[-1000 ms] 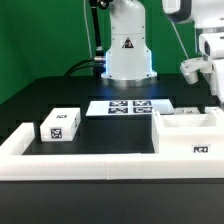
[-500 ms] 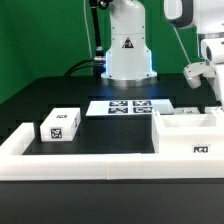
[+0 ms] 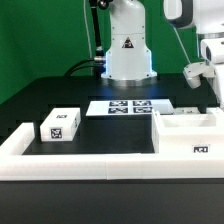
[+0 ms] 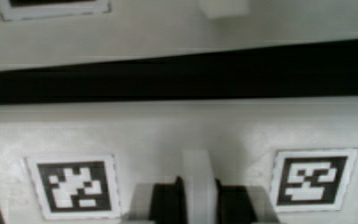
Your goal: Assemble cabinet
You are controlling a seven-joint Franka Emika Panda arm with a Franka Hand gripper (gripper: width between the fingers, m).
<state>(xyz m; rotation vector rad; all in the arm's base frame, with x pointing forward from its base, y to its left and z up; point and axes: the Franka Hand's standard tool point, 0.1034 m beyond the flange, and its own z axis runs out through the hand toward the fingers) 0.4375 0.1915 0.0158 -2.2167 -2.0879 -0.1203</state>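
Note:
The cabinet's large white box point(image 3: 190, 135) stands at the exterior view's right, open compartments up, with one tag on its front. A small white tagged box point(image 3: 60, 125) sits at the left. My gripper point(image 3: 198, 72) hangs above the large box's far right corner, shut on a white tagged part point(image 3: 191, 69) not yet lifted. In the wrist view the gripper point(image 4: 197, 200) has its dark fingers point(image 4: 158, 203) close together on a thin ridge of that part point(image 4: 176, 130), between two tags. Beyond it are a dark strip of table and a white tagged surface point(image 4: 158, 35).
A long low white L-shaped rail point(image 3: 60, 160) runs along the front and up the left side. The marker board point(image 3: 125, 105) lies flat at mid-table before the robot base point(image 3: 128, 50). Green wall behind.
The gripper and the held white part have shifted slightly toward the exterior view's right. The boxes on the table have not moved.

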